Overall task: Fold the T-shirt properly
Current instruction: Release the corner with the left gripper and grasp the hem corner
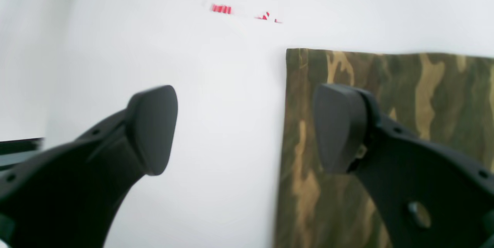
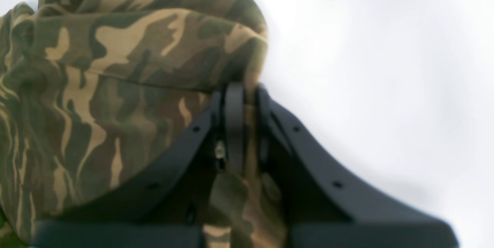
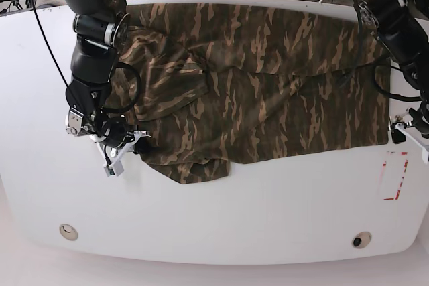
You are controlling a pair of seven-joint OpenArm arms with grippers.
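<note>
Item: T-shirt, camouflage cloth in olive, brown and tan. It lay spread across the upper half of the white table, from roughly 9 o'clock to 3 o'clock in the base view, with a sleeve or corner bunched toward 7 o'clock. Folding looked barely begun.

Right gripper: clenched on a pinch of the T-shirt's edge at the 9 o'clock side of the base view, cloth running down between the jaws in the right wrist view and rucked into folds above them.

Left gripper: released, jaws standing wide apart and holding nothing, just off the T-shirt's straight edge at 3 o'clock, one fingertip over the cloth and the other over bare table.

Also noted: red tape marks on the table at 4 o'clock.

Handling, as a judgement: light, limp, not fragile or slippery; it would drape and drag rather than hold a shape. Best taken at hems and corners, both sides lifted together so the fold falls flat
</note>
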